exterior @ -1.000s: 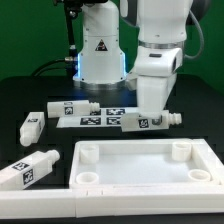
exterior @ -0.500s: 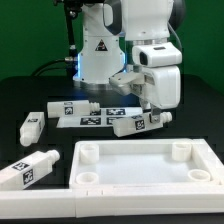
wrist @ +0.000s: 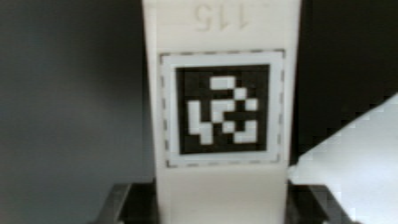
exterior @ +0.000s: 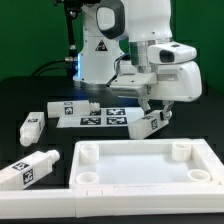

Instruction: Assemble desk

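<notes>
The white desk top [exterior: 140,168] lies flat at the front, rim up, with round corner holes. My gripper [exterior: 159,110] is shut on a white tagged leg [exterior: 146,125] and holds it low beside the marker board's right end, behind the desk top. In the wrist view the leg [wrist: 217,100] fills the middle, its tag facing the camera, clamped between the dark fingers [wrist: 135,205]; my gripper [wrist: 222,208] is at its near end. Another leg [exterior: 76,108] lies on the marker board. Two more legs [exterior: 32,126] [exterior: 29,170] lie at the exterior view's left.
The marker board [exterior: 100,119] lies behind the desk top on the black table. The robot base [exterior: 98,55] stands behind it. A corner of the desk top [wrist: 361,150] shows in the wrist view beside the held leg.
The wrist has turned. The held leg has turned with it and is still held low.
</notes>
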Controlling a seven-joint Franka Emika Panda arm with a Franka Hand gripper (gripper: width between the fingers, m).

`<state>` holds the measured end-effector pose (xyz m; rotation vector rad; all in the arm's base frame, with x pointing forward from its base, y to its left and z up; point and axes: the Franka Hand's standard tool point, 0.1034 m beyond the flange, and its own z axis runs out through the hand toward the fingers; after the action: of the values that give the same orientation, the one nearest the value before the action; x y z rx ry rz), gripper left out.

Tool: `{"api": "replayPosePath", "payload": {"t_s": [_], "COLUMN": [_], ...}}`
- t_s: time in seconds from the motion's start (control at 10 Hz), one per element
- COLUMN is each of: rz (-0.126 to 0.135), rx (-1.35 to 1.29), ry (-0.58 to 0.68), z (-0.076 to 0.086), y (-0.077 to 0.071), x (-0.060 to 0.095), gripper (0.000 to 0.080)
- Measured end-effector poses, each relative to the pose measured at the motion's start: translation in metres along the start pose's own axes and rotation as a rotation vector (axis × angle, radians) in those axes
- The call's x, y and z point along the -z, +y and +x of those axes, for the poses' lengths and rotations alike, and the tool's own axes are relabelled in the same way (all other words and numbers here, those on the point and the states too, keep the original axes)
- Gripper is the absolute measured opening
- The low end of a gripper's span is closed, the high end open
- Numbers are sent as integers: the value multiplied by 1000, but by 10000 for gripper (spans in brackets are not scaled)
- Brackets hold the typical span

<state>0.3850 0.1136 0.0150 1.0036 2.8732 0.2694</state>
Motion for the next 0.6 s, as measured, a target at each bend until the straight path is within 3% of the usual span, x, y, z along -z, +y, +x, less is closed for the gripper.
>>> {"api": "replayPosePath", "payload": {"t_s": [0.1, 0.2, 0.3, 0.4, 0.5, 0.6], "rz": [-31, -28, -24, -24, -24, -24], "rx": [79, 125, 136, 118, 116, 109], "ry": [8, 9, 9, 7, 6, 5], "z": [9, 9, 7, 5, 4, 3], "y": [7, 6, 4, 4, 3, 3], "x": [-2, -1, -1, 0, 0, 0], "gripper": [285, 285, 362, 497, 497, 621]}}
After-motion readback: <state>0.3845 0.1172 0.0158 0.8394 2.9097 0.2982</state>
